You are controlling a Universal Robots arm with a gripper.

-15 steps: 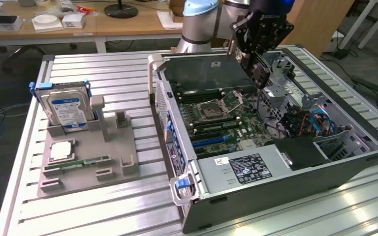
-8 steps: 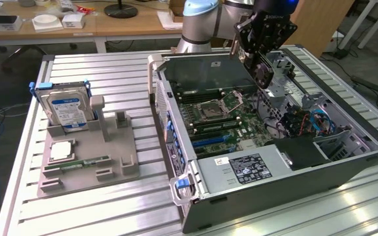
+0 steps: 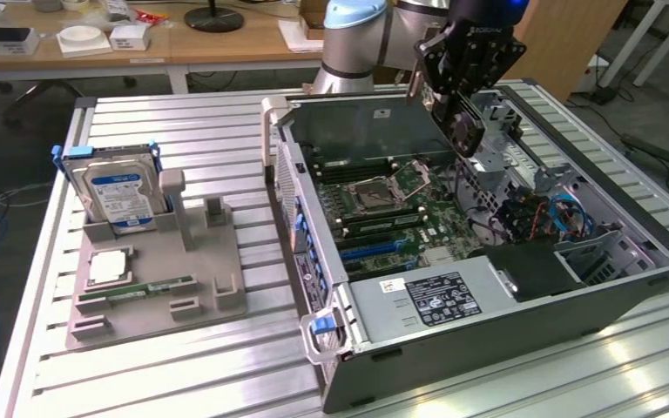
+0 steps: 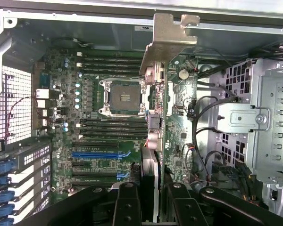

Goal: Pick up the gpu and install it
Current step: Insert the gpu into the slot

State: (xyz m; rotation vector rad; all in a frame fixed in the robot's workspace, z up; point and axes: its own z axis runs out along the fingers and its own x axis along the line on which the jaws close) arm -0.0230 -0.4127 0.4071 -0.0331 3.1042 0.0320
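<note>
The gripper hung over the open computer case, its fingers narrowed onto the top edge of the card. The card was held edge-on above the main board, clear of it. It lay straight below the gripper, the metal bracket at its far end. Its long axis looked to run across the blue slots rather than along them. The slots sat beside the card, on the side towards the blue clips.
</note>
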